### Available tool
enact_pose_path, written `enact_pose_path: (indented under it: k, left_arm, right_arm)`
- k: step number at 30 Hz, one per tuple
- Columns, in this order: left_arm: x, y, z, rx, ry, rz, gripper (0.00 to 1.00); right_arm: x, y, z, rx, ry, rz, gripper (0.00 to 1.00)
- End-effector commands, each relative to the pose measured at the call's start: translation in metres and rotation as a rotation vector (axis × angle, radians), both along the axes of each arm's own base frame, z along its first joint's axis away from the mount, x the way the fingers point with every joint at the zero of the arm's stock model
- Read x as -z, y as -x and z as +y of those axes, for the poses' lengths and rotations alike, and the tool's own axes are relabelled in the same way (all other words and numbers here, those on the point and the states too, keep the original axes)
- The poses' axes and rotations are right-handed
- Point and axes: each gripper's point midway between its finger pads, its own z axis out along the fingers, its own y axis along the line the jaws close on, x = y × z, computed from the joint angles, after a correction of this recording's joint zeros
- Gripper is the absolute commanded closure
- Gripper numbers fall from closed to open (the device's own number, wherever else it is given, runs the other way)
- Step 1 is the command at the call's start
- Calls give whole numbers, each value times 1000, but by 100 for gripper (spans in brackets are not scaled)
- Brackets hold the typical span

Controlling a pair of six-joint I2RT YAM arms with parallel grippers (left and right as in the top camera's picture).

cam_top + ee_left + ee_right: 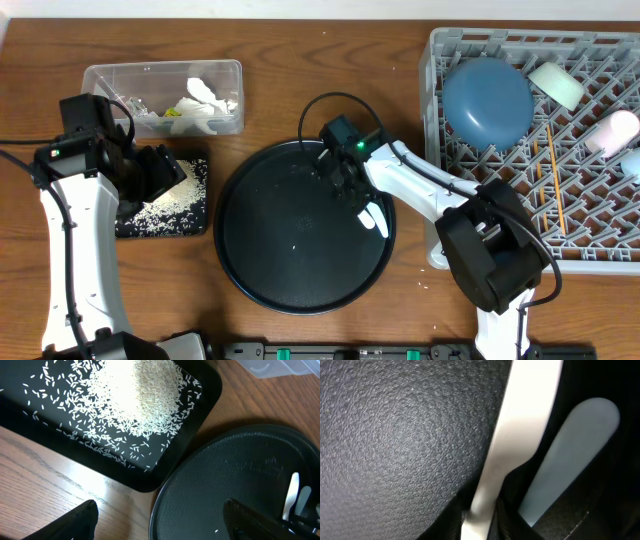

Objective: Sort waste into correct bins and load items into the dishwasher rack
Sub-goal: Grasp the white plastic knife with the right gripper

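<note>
The white knife (371,216) lies on the round black tray (270,250), its handle pinched in the right jaws and its blade pointing to the overhead view's lower right. The left jaws gape empty, well apart.

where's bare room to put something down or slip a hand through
Free: the round black tray's half nearest the rice tray; the wood between the clear tub and the dishwasher rack; the rack's lattice past the chopsticks. Crowded: the round tray's other edge, where the right pincer grips the white knife beside the pale-blue spoon; the rice tray, under the left pincer.
</note>
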Motion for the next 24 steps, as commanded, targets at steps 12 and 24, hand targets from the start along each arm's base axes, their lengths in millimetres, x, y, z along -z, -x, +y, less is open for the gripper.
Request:
enact_pose_path:
  k: [12, 24]
  left_arm:
    - [2, 2, 1, -8, 1, 8, 19]
    - [2, 2, 1, -8, 1, 8, 19]
  right_arm:
    - [6, -4, -5, 233, 32, -11, 82]
    - [8, 6, -11, 231, 80, 4, 80]
